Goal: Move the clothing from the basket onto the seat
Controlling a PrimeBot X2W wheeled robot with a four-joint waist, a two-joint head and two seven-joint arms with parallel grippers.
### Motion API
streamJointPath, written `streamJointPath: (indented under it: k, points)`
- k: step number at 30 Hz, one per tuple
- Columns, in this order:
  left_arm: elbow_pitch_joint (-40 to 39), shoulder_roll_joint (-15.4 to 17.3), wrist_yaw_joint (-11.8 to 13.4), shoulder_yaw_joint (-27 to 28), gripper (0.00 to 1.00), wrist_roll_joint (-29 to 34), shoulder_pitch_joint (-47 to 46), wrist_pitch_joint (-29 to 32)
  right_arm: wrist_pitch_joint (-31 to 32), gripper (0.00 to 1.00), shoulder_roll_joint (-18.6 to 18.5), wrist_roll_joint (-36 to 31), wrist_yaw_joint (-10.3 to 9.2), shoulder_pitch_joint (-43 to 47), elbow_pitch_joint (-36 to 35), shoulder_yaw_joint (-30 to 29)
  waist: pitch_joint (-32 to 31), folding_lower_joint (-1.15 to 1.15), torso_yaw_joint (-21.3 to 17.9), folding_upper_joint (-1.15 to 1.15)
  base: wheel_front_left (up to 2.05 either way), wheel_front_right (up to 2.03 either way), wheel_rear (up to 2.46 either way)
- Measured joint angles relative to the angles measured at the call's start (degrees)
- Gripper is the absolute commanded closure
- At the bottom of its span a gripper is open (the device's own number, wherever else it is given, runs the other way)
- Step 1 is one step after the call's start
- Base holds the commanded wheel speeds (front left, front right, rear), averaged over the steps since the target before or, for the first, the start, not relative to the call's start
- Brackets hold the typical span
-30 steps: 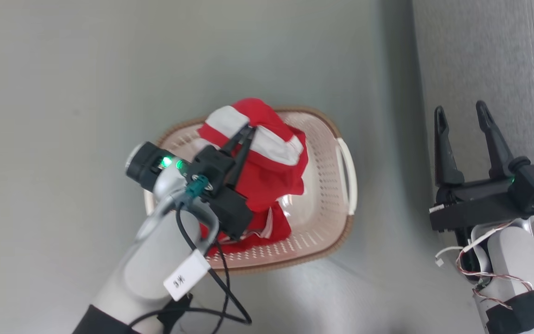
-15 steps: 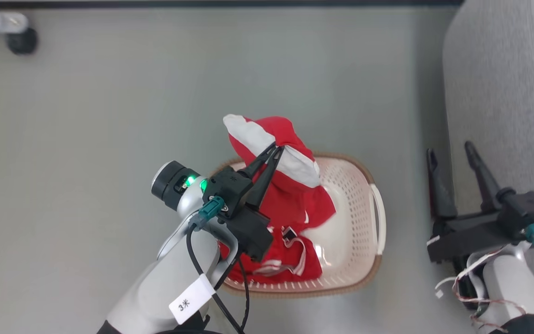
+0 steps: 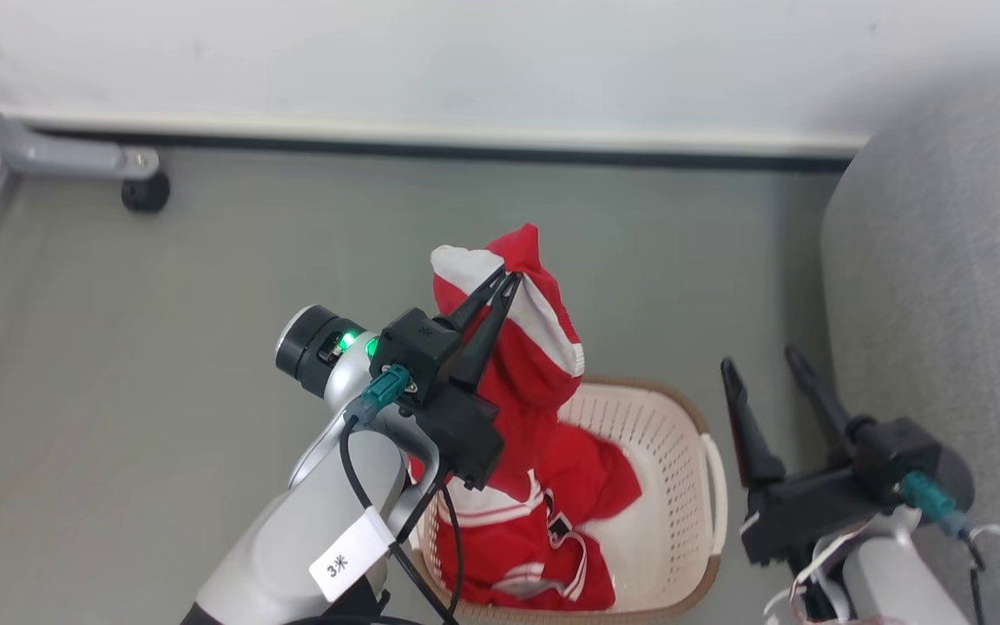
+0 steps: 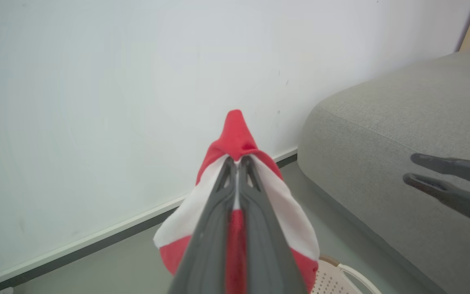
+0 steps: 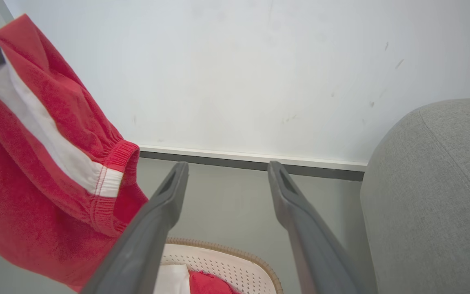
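My left gripper (image 3: 505, 279) is shut on a red garment with white stripes (image 3: 528, 347), held up above the basket (image 3: 682, 417). The same garment (image 4: 235, 141) drapes over my closed fingers in the left wrist view and hangs at the left in the right wrist view (image 5: 35, 163). More red clothing with white trim (image 3: 535, 538) lies in the cream basket with its brown rim. My right gripper (image 3: 760, 369) stands open and empty between the basket and the grey seat (image 3: 951, 286), its fingers (image 5: 169, 196) spread. The seat (image 4: 402, 122) lies to the right.
A white wall with a dark skirting (image 3: 465, 143) runs along the back. A grey metal leg on a black castor (image 3: 144, 191) stands at the far left. Grey floor (image 3: 161, 347) spreads left of the basket.
The camera has tilted up, so the wall has come into view. My left gripper has lifted the red garment higher out of the basket, and it now hangs stretched.
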Motion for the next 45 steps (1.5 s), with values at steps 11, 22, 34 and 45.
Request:
streamJointPath:
  k: [11, 22, 34, 45]
  points:
    - [1.5, 0.0, -0.7, -0.1, 1.00, -1.6, 2.3, 0.0, 0.0, 0.00, 1.2, 0.6, 0.57, 4.2, 3.1, 4.5, -8.1, 0.01, -3.1, 0.01, 0.00, 0.00, 0.00]
    - [-0.1, 0.0, -1.0, -2.1, 1.00, -3.1, 2.9, 1.4, 0.0, 0.00, 1.4, 0.7, 1.52, 7.4, 5.0, 13.6, -15.1, 0.00, -6.6, 0.00, 0.00, 0.00, 0.00]
    - [-4.8, 0.1, -0.3, -6.5, 1.00, -5.9, 1.3, 4.5, 0.0, 0.00, 1.2, 0.3, 1.58, 0.3, 8.5, 31.0, -18.7, 0.01, -8.2, 0.00, 0.00, 0.00, 0.00]
    - [-6.9, 0.1, 1.0, -9.3, 1.00, -8.6, -0.2, 6.9, 0.0, 0.00, 1.2, 0.6, 1.58, -3.2, 14.0, 31.6, -19.3, 0.01, -6.7, 0.01, 0.00, 0.00, 0.00]
